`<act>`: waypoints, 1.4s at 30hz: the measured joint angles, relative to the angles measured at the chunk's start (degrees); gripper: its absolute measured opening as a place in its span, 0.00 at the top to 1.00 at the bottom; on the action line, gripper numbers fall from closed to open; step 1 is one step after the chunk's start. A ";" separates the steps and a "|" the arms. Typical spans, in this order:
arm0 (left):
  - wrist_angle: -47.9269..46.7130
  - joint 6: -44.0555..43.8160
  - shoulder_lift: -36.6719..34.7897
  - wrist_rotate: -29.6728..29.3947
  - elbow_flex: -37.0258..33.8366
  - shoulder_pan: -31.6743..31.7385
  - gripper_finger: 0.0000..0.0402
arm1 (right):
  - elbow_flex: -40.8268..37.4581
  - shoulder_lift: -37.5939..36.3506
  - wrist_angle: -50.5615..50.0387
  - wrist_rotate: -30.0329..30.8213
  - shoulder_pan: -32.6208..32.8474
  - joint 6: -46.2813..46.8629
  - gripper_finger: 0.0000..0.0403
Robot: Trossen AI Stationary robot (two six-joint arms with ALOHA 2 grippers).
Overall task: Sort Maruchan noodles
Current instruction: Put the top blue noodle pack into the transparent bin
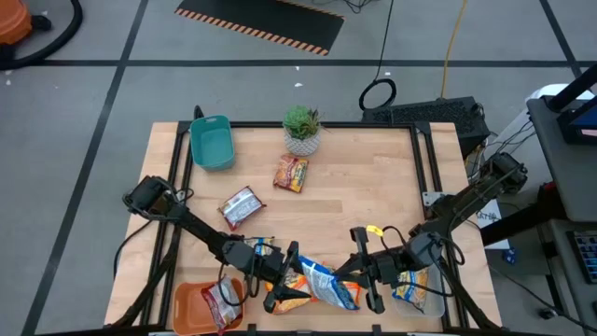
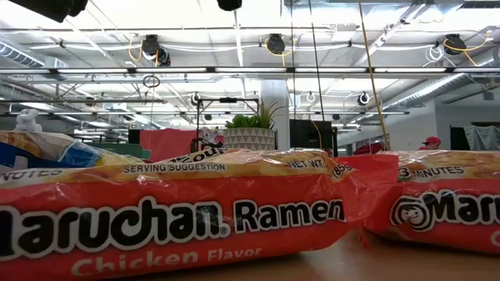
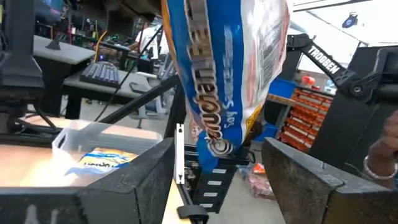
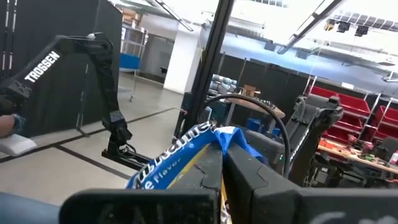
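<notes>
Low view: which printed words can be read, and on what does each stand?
"Maruchan Ramen", "Chicken Flavor", "SERVING SUGGESTION", "NET WT": front orange packet.
"3 MINUTES", "Maru", cut off: right orange packet.
Weight figure beside "NET WT": partly hidden, "85" readable.

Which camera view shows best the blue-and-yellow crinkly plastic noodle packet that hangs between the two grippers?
The left wrist view: the blue-and-yellow crinkly plastic noodle packet hangs large there, lettering visible. The high view shows it small between the left gripper and right gripper. The right wrist view shows only its pinched corner. The low view does not clearly show it.
</notes>
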 joint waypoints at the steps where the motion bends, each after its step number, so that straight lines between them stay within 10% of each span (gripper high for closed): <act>1: -0.10 0.56 0.00 0.00 0.00 0.00 0.39 | -0.01 0.00 0.09 0.02 -0.02 0.05 1.00; 42: 6.32 8.04 0.00 -7.83 -0.04 -2.28 0.46 | 0.02 3.64 1.43 -0.23 -5.89 2.85 1.00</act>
